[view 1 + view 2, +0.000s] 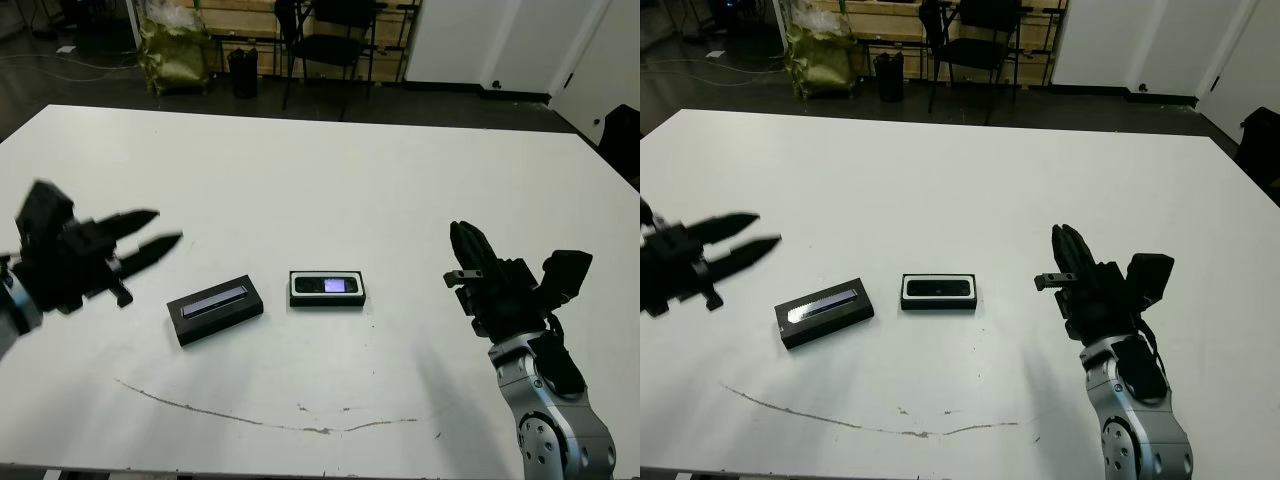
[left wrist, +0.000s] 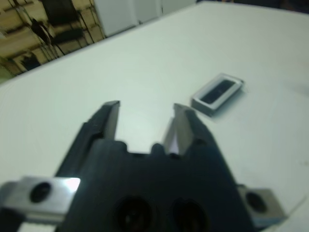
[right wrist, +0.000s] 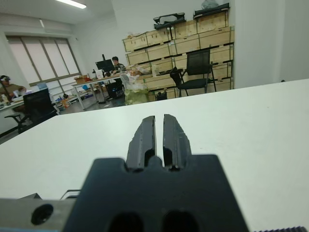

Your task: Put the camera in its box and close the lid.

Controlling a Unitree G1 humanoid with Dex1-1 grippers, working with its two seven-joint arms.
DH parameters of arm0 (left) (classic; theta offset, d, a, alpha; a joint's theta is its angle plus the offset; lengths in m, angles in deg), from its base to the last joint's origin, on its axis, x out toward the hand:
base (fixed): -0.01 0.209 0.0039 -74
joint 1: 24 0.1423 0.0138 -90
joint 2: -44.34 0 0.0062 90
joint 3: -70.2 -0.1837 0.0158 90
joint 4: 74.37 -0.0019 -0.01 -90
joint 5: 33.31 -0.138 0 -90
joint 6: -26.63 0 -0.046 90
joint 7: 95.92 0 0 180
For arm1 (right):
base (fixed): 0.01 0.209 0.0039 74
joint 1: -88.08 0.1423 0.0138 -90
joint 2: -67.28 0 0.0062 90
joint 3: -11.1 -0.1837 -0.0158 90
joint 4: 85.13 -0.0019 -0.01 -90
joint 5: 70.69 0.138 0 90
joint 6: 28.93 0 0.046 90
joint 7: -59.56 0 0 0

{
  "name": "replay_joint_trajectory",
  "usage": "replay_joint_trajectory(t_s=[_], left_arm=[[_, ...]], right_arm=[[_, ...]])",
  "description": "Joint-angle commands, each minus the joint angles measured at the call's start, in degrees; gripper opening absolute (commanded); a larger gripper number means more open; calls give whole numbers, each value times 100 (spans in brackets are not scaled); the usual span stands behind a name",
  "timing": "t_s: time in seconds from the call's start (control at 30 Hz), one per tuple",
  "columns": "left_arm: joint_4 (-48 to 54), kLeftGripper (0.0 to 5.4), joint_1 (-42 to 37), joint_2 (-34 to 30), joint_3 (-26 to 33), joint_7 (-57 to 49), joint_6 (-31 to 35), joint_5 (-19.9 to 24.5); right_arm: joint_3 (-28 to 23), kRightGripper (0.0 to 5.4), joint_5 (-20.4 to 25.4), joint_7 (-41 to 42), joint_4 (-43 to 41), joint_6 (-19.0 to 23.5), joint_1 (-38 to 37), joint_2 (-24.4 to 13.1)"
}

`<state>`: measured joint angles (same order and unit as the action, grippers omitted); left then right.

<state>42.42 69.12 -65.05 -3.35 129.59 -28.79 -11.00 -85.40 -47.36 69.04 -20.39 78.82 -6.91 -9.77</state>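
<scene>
The camera (image 1: 328,285) is seen lying inside the box (image 1: 296,297), near the middle of the white table (image 1: 330,170). The lid (image 1: 215,309) is set on the table just beside the box, at its 9 o'clock, apart from it. The left gripper (image 1: 158,229) is held above the table at the lid's 10 o'clock, its 2 fingers parted and empty. The right gripper (image 1: 465,240) is raised at the box's 3 o'clock, well apart, its fingers (image 3: 146,137) almost together, nothing between them.
</scene>
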Motion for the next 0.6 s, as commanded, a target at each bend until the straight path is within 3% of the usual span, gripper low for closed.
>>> replay_joint_trajectory(t_s=[0.03, 0.27, 0.43, 0.6], left_arm=[[155, 368, 278, -286, -154, -21, 79, -73], [78, 537, 427, -738, -508, 84, 47, -231], [-454, 539, 506, -964, -743, 422, -732, -516], [-746, 539, 461, -1097, -854, 718, -941, -458]], right_arm=[[-77, 0, -31, 5, 61, 73, 3, -157], [-35, 0, 145, -320, -431, 636, 125, -172], [-91, 0, 249, -304, -412, 756, 139, -212], [-136, 0, 320, -294, -428, 817, 119, -248]])
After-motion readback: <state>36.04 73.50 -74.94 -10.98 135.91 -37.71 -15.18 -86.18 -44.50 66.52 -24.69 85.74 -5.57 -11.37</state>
